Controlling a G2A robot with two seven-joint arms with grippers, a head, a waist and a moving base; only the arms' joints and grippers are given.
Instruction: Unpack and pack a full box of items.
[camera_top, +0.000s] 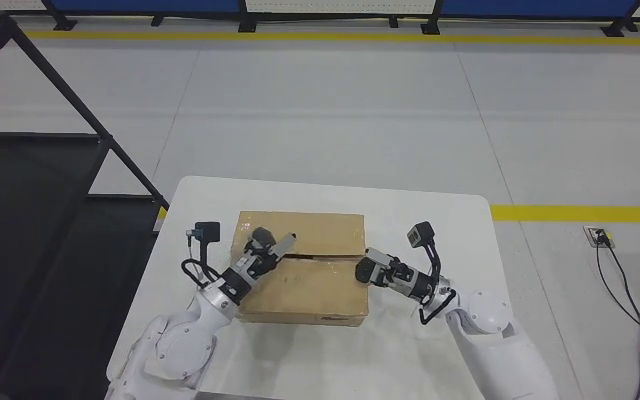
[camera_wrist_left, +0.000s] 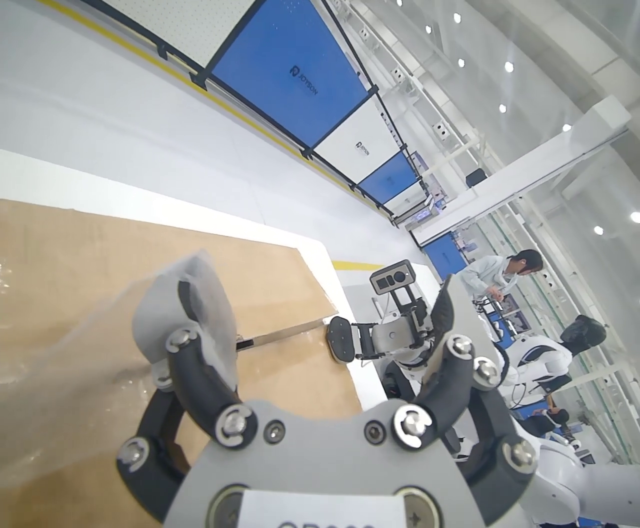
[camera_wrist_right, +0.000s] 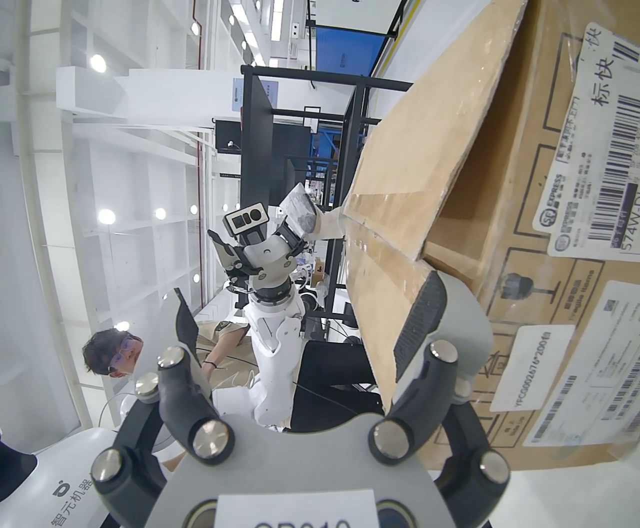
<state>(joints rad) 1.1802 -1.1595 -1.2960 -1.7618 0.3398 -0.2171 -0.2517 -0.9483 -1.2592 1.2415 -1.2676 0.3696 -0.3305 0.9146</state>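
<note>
Top view: the brown corrugated cardboard box (camera_top: 300, 270) lies in the middle of the white desk (camera_top: 430, 225), its two upper flaps down and meeting along a seam.
Box state: not yet unpacked. In my right wrist view, the end edge of one top flap (camera_wrist_right: 430, 125) stands a little proud of the labelled end wall.
Left hand: my left hand (camera_top: 277, 244) is released, fingers spread, at one end of the seam, with one finger (camera_wrist_left: 200, 310) lying on the flap.
Clear tape: a glossy film (camera_wrist_left: 90, 340) rises against that finger; I cannot tell whether it sticks.
Right hand: my right hand (camera_top: 366, 270) is also released, at the opposite end of the box, with one pad (camera_wrist_right: 420, 320) just beside the flap's edge.
Risk, slide: I judge that an uneven pull from one end would drag the box across the smooth desk instead of opening it.
Risk, tape: if the film clings to my finger, lifting could tear the cardboard or jerk the box.
Risk, slip: the pad would catch only a thin edge, so the flap may slip off and drop shut.
</note>
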